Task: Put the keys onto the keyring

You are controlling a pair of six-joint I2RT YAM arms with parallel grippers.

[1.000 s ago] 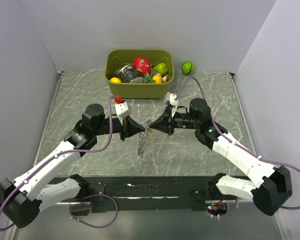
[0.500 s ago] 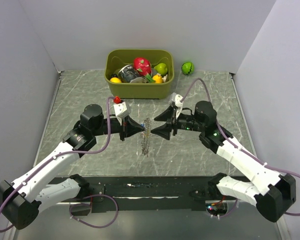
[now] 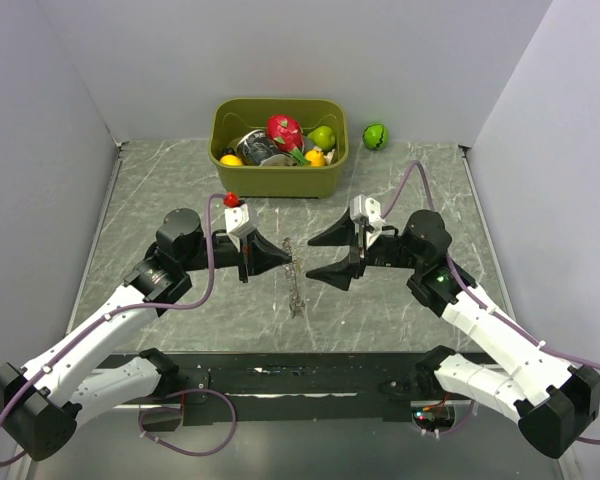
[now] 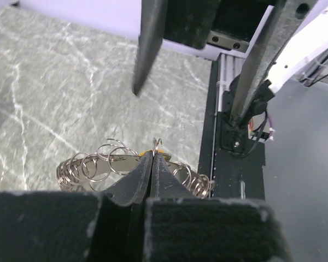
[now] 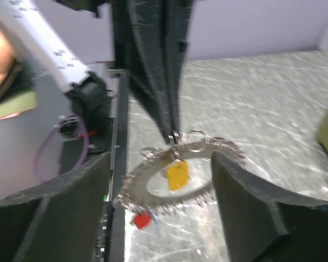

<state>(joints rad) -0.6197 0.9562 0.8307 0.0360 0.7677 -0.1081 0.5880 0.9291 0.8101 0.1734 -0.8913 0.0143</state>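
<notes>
The right gripper (image 3: 309, 261) has let go and pulled back toward the right edge, jaws spread; the left gripper (image 3: 288, 262) alone pinches the keyring (image 3: 295, 295) mid-worktop.

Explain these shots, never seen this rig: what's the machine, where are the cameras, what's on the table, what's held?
A left arm and a right arm are bolted at the near edge of a grey marbled table, each ending in a two-finger pincer. The overhead view looks down from behind them. The other two come from a camera on each wrist, showing its own fingers. The left pincer is shut on the rim of the keyring, a wide ring of small wire loops. A yellow key and a red key show on it. The right pincer is open and empty. At the back stand a green bin of toy fruit and a green toy.
</notes>
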